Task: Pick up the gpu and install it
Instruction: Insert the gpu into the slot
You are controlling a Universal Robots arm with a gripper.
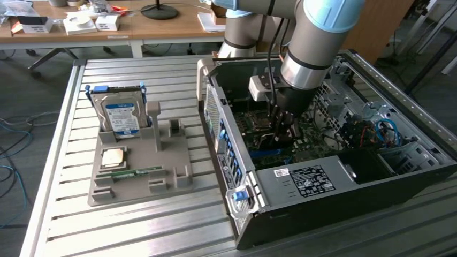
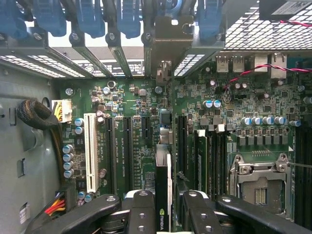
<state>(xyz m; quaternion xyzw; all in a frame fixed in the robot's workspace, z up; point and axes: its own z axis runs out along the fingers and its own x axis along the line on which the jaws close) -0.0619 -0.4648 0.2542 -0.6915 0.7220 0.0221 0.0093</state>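
The tabletop [image 1: 143, 225] is made of long silver metal slats with narrow gaps between them. Behind it stands a light wooden desk [image 1: 164, 27], and on the desk are some white boxes [image 1: 78, 24] and the round black base of a lamp [image 1: 158, 12]. Grey desk legs [image 1: 50, 56] reach down to the floor [image 1: 36, 80], which is dark grey. Blue and grey cables [image 1: 10, 160] lie loose on the floor at the exterior view's left. At the exterior view's right a brown wooden panel [image 1: 378, 27] stands upright. The light is even and soft.
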